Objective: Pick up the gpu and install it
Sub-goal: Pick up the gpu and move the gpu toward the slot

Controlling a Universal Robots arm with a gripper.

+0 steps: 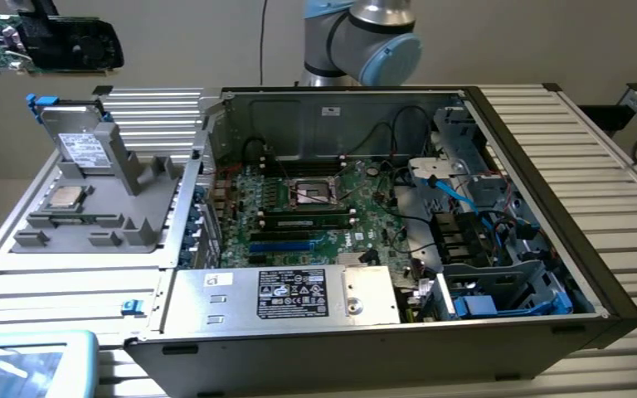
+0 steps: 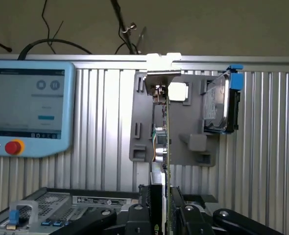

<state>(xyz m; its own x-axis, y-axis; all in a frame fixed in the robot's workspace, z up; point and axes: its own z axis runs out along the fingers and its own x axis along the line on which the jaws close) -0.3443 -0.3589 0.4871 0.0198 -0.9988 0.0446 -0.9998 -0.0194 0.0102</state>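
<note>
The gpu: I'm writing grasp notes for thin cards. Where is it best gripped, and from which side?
Probably across its two flat faces, coming in at one long edge. The gpu is a thin flat board, and the gripper pinches it that way here, a finger on each face.

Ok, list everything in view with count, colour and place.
gpu: one, green and black, aloft, the exterior view's upper left
computer case: one, black, open, mid-table
motherboard: one, green, inside the case
holder: one, grey, beside the case
processor chip: one, silver, on holder
hard drive: one, silver, upright on holder
teach pendant: one, pale blue, the exterior view's lower left
table: one, silver, underneath
arm: one, silver and blue, behind the case
jaws: one pair, black, shut on the gpu
</note>
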